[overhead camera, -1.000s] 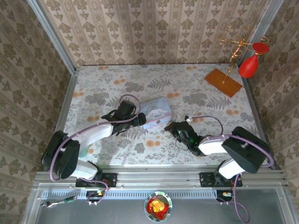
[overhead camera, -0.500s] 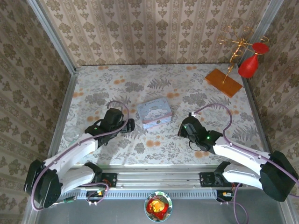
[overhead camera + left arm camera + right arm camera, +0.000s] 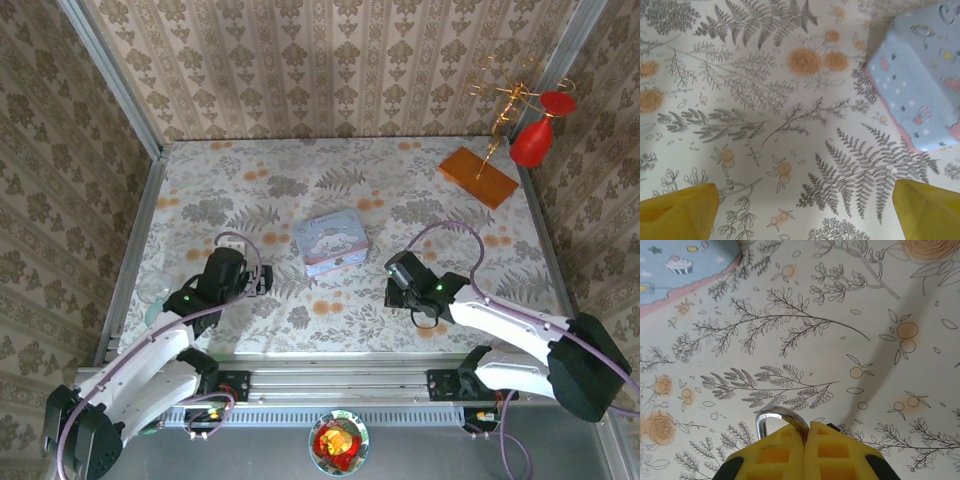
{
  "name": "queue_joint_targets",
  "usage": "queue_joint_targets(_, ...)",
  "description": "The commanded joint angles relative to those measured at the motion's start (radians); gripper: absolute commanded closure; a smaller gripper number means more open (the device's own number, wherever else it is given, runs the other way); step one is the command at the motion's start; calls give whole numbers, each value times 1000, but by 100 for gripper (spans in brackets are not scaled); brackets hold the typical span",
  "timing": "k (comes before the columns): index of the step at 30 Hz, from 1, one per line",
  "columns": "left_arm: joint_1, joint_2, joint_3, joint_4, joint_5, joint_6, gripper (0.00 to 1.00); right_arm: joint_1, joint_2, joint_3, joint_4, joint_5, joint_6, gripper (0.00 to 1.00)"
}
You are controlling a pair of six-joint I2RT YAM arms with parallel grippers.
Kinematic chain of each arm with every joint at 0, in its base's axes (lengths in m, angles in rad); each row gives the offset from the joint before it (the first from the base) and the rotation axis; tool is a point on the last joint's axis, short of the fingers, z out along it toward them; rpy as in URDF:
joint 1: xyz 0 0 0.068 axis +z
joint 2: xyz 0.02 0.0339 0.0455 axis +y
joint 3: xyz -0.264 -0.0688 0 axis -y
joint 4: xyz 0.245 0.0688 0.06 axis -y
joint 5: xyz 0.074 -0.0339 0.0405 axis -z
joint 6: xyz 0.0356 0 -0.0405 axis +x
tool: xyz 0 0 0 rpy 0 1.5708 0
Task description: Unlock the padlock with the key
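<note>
Now, at the lower centre of the right wrist view, the right claw (image 3: 806,432) is pinched closed on the padlock (image 3: 773,416). Its steel shackle arches out just above the yellow fingers (image 3: 840,452), with the floral tabletop (image 3: 850,315) behind. The left claw (image 3: 804,212) stands wide and empty, the pale blue tin (image 3: 920,85) at upper right. We judge the padlock small, rigid, smooth and apt to twist; hold its body flat, shackle free.
</note>
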Motion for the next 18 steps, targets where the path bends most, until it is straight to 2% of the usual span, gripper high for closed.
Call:
queue_joint_targets(1, 6, -40, -14, 42, -21, 40, 9, -3, 44, 42, -18, -26, -26, 100)
queue_joint_targets(6, 8, -78, -50, 77, -29, 39, 8, -3, 103, 61, -4, -38, -28, 99)
queue_joint_targets(14, 8, -87, -62, 90, -40, 37, 7, -3, 151, 107, -10, -46, -66, 71)
queue_joint_targets(18, 9, -88, -67, 97, -43, 38, 7, -3, 136, 116, -24, -31, -81, 65)
